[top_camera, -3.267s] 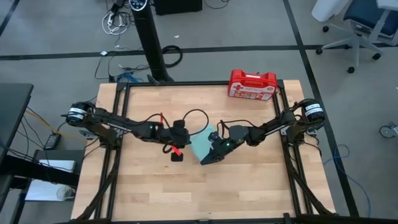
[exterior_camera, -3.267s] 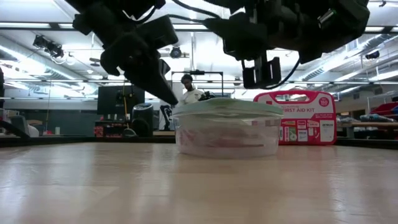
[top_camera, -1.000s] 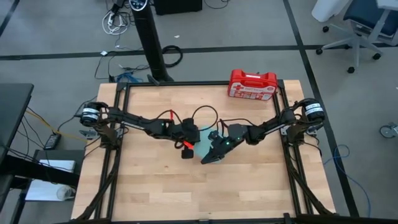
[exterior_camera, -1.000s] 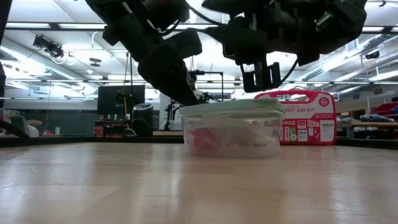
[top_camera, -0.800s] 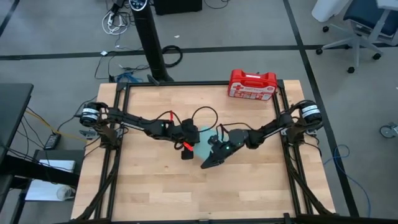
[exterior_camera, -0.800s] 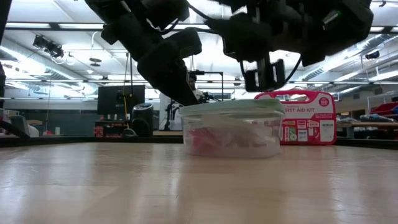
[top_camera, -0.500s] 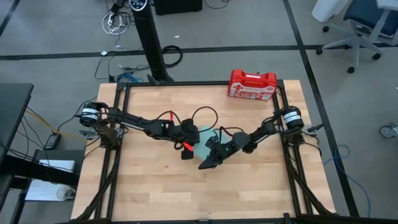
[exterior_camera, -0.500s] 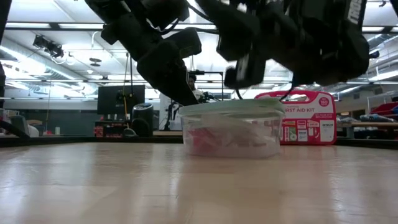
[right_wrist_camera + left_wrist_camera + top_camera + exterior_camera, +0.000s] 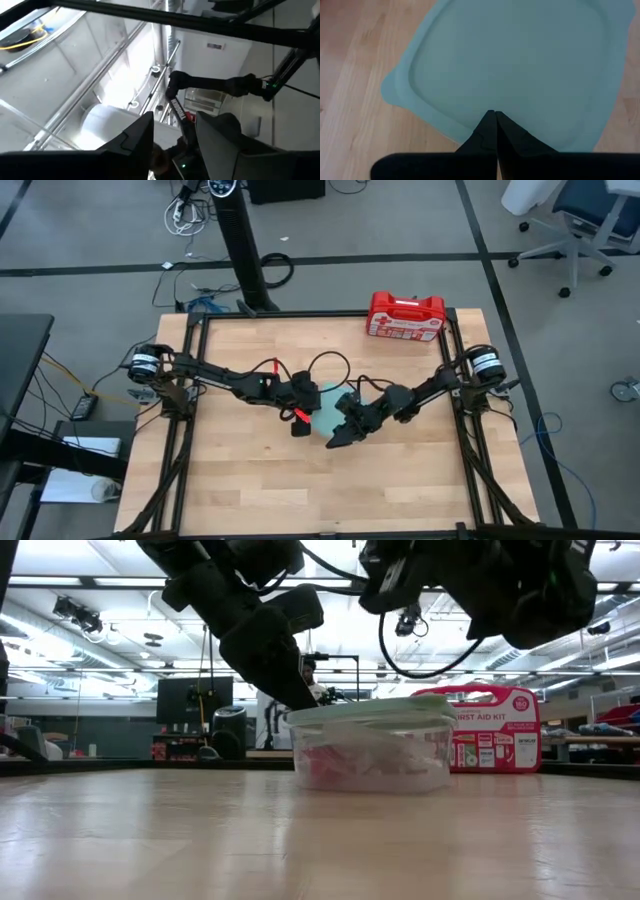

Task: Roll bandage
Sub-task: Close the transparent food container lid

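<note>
On the wooden table (image 9: 250, 470), starting at its left side, the left arm reaches in toward the middle. The left gripper (image 9: 492, 117) is closed tight, its two dark fingers pressed together to a point, with nothing between them. That point rests at the near edge of a pale teal lid (image 9: 520, 65), as the left wrist view shows. From above, a short red piece (image 9: 299, 415) shows beside this gripper, just left of the lid; whether it is fabric or part of the arm cannot be told.

At the table's centre sits a clear plastic container (image 9: 370, 755), square with rounded corners, covered by the teal lid. Through its wall in the low view, a reddish-pink mass (image 9: 335, 762) lies inside near the bottom; this looks like the bandage, though its shape is blurred by the plastic.

Just right of the container, the right arm comes in from the right side. The right gripper (image 9: 172, 132) has its fingers partly apart and holds nothing; it is tipped upward, facing the ceiling.

Farther right, at the back edge of the table, stands a red first-aid kit (image 9: 406, 316).
</note>
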You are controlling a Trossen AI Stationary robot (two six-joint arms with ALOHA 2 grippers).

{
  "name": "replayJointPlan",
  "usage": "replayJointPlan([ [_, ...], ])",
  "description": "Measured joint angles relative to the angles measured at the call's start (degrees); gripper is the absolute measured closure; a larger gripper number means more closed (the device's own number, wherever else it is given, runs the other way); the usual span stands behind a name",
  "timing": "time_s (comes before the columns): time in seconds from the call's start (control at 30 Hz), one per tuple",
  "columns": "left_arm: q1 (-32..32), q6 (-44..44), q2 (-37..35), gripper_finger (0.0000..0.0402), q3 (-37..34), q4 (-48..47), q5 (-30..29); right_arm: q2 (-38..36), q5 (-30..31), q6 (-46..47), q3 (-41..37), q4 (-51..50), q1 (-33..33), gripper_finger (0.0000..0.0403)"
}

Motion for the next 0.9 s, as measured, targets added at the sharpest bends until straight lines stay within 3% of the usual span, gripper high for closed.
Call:
replayJointPlan([
  [0.1,0.0,-0.3,0.0,0.0401,0.0,0.0,0.0,0.0,-0.4,-0.1,0.0,-1.6,-0.7,0.0254],
  [0.2,0.0,-0.6,0.0,0.0401,-0.1,0.4,0.9,2.8,-1.5,3.7,-2.7,-12.9,-2.8,0.0254],
  [0.27,0.0,-1.1,0.0,0.0401,-0.1,0.0,1.4,4.7,-1.5,4.3,-3.9,-11.2,-3.9,0.0254],
  [0.33,0.0,-1.1,0.0,0.0401,0.0,-0.3,1.8,7.0,-0.8,3.9,-4.0,-0.6,-4.1,0.0254],
  [0.73,0.0,-0.9,0.0,0.0401,0.0,-0.9,2.1,-2.0,-0.6,0.0,-2.8,-0.4,-1.3,0.0254],
  [0.83,0.0,-1.3,0.0,0.0401,0.0,-0.9,2.1,-2.1,0.1,-1.2,-2.8,-0.8,-1.3,0.0254],
  [0.9,0.0,-1.3,0.1,0.0401,-0.1,-0.9,2.2,0.2,0.2,-0.7,-4.2,-6.5,-2.1,0.0254],
])
